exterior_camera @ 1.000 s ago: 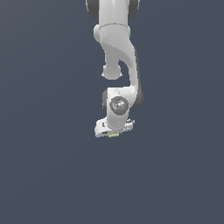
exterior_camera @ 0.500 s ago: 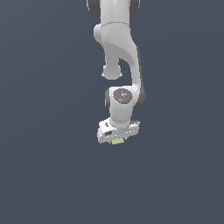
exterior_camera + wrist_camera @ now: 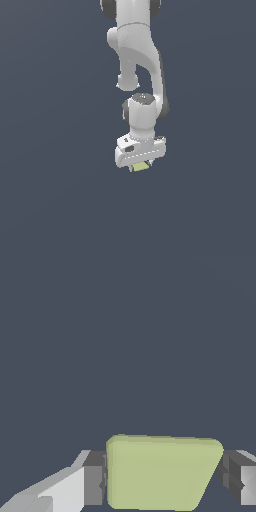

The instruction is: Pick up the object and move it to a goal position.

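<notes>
The claw [image 3: 162,478] is clamped on the block [image 3: 161,472]: in the wrist view a dark finger pad [image 3: 94,485] presses flat against one side face and its partner touches only the upper corner of the slanted opposite face, with the pale yellow-green block filling the gap between them. In the exterior view the block [image 3: 140,166] shows only as a sliver poking out beneath the white claw [image 3: 139,165], much narrower than the hand body above it. Whether it rests on the grey surface or hangs just clear of it cannot be told, since no shadow or contact line shows.

Judging by its look, the block is rigid, plain and smooth, with slightly rounded edges, and probably light. Non-parallel faces suit this pinch poorly. One pad sits near the upper corner of the slanted face, which could let it twist. The likely weakness is slip on smooth sides, so a steady squeeze and gentle carrying would be prudent.

Beyond the arm [image 3: 137,55], only a uniform dark grey field appears; no goal marker is visible.
</notes>
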Motion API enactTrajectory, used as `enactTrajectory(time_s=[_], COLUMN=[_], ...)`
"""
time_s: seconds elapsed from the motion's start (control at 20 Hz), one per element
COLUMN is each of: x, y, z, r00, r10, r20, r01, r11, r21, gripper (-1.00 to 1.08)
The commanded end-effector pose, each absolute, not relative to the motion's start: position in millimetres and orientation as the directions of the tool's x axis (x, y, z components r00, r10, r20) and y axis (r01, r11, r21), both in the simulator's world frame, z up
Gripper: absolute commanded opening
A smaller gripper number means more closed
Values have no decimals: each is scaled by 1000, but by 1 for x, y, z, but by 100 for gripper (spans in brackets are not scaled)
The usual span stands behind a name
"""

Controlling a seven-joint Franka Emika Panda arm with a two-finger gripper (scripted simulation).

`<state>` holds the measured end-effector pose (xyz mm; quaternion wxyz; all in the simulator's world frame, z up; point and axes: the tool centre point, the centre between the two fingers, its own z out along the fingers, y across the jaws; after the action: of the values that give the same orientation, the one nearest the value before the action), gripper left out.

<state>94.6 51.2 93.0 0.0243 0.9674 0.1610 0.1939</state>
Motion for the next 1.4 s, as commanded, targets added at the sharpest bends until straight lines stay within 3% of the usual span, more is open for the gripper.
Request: enactTrajectory(time_s=[0.0, 0.65, 1.35], x=[104, 135, 141], y=[57, 83, 93], z=[105, 170, 200], r00=[843, 654, 552], r10=[327, 346, 348], r20=[426, 673, 758], r01=[305, 309, 304], r11=[-944, -934, -930], r21=[121, 179, 206], gripper=[-100, -100, -100])
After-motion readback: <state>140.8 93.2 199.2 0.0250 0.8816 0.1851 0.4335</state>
